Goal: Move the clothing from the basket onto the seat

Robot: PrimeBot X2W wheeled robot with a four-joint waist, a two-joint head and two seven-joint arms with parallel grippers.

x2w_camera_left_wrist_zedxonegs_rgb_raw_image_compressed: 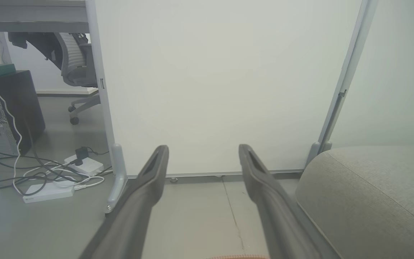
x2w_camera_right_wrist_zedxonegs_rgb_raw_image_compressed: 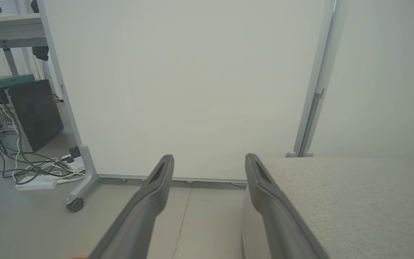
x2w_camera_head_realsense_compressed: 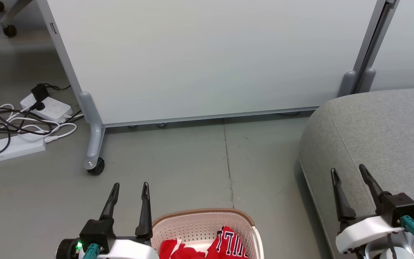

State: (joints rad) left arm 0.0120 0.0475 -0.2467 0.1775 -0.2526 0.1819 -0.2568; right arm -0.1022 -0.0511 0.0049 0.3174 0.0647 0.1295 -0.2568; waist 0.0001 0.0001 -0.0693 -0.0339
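Note:
The red clothing [x2w_camera_head_realsense_compressed: 207, 246] lies bunched in the cream basket [x2w_camera_head_realsense_compressed: 199, 225] at the bottom middle of the head view; white letters outlined in black show on one fold. The basket's brown rim [x2w_camera_left_wrist_zedxonegs_rgb_raw_image_compressed: 237, 257] peeks in at the bottom of the left wrist view. The grey seat [x2w_camera_head_realsense_compressed: 379, 133] fills the right side, also seen as the seat [x2w_camera_left_wrist_zedxonegs_rgb_raw_image_compressed: 368, 194] and the seat [x2w_camera_right_wrist_zedxonegs_rgb_raw_image_compressed: 347, 201]. My left gripper [x2w_camera_head_realsense_compressed: 130, 187] is open just left of the basket, nothing between its fingers. My right gripper [x2w_camera_head_realsense_compressed: 349, 172] is open above the seat's front left part, empty.
A white wheeled partition [x2w_camera_head_realsense_compressed: 199, 57] stands behind on the grey floor, its caster [x2w_camera_head_realsense_compressed: 95, 168] to the left. Power strips and tangled cables [x2w_camera_head_realsense_compressed: 23, 126] lie at far left. A dark computer case [x2w_camera_right_wrist_zedxonegs_rgb_raw_image_compressed: 34, 111] and an office chair [x2w_camera_left_wrist_zedxonegs_rgb_raw_image_compressed: 74, 61] stand beyond.

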